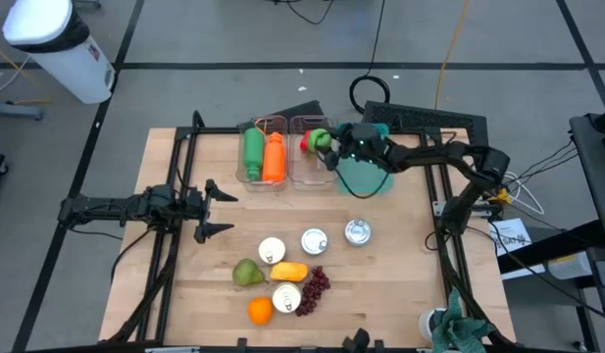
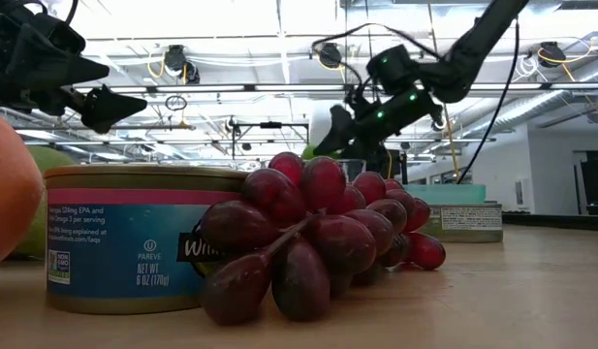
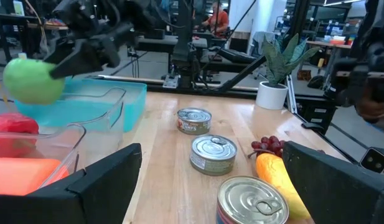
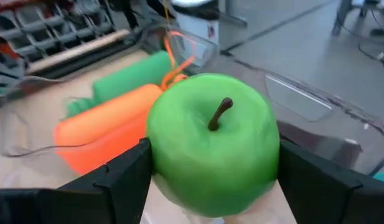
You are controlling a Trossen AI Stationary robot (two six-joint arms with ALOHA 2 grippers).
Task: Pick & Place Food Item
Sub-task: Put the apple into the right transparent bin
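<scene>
A green apple (image 4: 211,146) with its stem up sits in my part-open right gripper (image 1: 333,145), which hovers over the clear containers (image 1: 307,162) at the table's far middle. In the left wrist view the apple (image 3: 32,81) hangs above a red item (image 3: 14,124) in one clear container. The other container holds a green bottle (image 1: 253,150) and an orange bottle (image 1: 274,157). My left gripper (image 1: 212,206) waits open over the table's left side, touching nothing. My right gripper pinches the green apple between its two fingers (image 4: 126,180) on opposite sides of its round body (image 4: 163,155). It comes from the table's right, slanting down. The apple is lifted clear above the containers with its stem (image 4: 220,112) upward.
A teal container (image 1: 366,175) lies under the right arm. Near the table's front sit several cans (image 1: 314,240), a pear (image 1: 248,273), a yellow item (image 1: 288,272), an orange (image 1: 260,311) and red grapes (image 1: 315,286). Bare wood shows on the table's right.
</scene>
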